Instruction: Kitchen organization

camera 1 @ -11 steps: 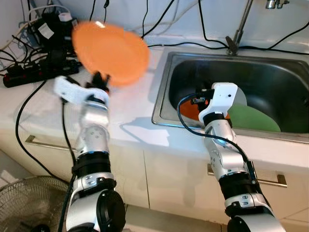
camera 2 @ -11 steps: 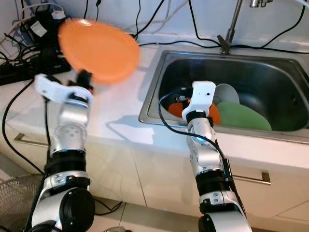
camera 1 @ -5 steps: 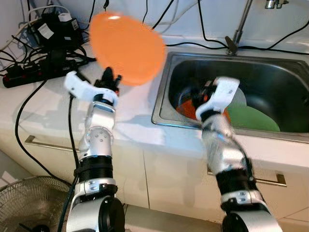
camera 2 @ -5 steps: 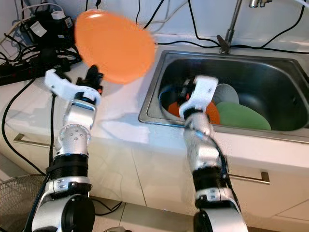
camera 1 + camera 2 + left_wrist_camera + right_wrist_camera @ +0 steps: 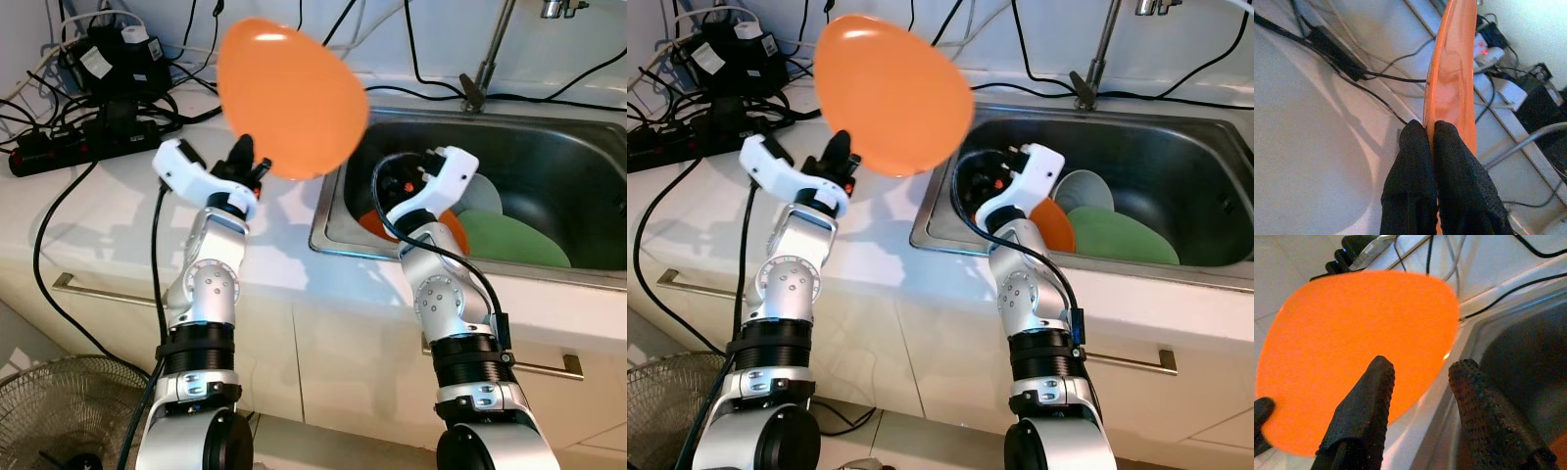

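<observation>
**A:** Left wrist view first: what is the left gripper doing?

**B:** Its two black fingers are pinched on the rim of the orange plate, which stands edge-on straight out from them. From the head, that plate is held up and tilted above the counter, its far edge reaching over the near corner of the sink.

**A:** And the right gripper?

**B:** Spread wide and holding nothing (fingers well apart), aimed at the plate's face from the sink side. Just past it, down in the basin, lie a green plate, a second orange dish and a grey bowl.

**A:** What could go wrong from here?

**B:** I'd judge the grip the weak point: a small pinch at one edge of a wide, tilted plate, so a quick swing could twist it loose, onto the counter or into the dishes below. If a handover is meant, the right fingers could knock the face instead of straddling the rim. Beyond the plate, a power strip and loose cables lie on the counter; a dropped plate or wet dish there would be unwelcome.

**A:** Any writing?

**B:** None legible; a white label on the black adapter is too small to read.
</observation>
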`<state>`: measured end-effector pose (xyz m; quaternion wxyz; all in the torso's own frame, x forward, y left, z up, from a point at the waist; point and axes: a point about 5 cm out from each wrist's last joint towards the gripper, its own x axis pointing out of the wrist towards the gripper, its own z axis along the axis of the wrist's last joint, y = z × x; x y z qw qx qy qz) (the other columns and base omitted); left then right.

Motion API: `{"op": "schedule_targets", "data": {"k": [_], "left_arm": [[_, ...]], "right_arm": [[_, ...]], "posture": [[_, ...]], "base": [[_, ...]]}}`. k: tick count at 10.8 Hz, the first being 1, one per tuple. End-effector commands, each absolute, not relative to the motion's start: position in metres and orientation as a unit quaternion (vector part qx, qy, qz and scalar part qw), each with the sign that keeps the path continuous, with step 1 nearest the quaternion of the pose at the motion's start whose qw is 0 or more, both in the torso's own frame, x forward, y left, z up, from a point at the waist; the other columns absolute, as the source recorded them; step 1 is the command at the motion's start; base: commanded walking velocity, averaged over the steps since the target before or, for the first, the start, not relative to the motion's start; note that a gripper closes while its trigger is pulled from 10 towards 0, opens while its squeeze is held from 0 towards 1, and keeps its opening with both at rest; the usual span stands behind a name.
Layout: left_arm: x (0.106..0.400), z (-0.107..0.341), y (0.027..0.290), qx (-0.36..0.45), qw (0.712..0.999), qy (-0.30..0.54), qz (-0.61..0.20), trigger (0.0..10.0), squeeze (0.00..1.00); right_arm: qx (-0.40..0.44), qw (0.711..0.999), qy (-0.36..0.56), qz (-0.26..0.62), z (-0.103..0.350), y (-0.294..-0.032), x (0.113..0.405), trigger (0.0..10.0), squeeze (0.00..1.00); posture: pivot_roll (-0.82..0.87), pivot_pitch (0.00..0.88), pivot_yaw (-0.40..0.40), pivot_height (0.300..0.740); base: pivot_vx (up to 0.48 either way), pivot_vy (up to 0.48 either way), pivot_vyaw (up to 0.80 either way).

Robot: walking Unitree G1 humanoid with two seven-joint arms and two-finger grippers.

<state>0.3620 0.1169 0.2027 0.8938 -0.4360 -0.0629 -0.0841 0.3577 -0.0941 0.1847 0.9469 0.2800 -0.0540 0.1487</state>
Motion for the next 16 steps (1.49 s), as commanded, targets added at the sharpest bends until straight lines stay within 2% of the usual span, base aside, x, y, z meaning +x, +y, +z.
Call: {"op": "schedule_targets", "data": {"k": [1,7,16], "left_arm": [[0.356,0.212,0.099,-0.456,0.878,-0.082,-0.122,10.0,0.0],[0.349,0.223,0.086,-0.473,0.856,-0.092,-0.186,10.0,0.0],[0.34,0.216,0.083,-0.493,0.839,-0.065,-0.223,10.0,0.0]], "right_arm": [[0.288,0.942,-0.057,0.161,0.189,-0.092,0.357,10.0,0.0],[0.296,0.94,-0.041,0.165,0.187,-0.095,0.357,10.0,0.0],[0.388,0.91,-0.052,0.137,0.188,-0.102,0.36,10.0,0.0]], "posture": [[0.06,0.0,0.07,0.74],[0.07,0.0,0.058,0.74],[0.08,0.0,0.064,0.74]], "base": [[0.0,0.0,0.0],[0.0,0.0,0.0],[0.0,0.0,0.0]]}}
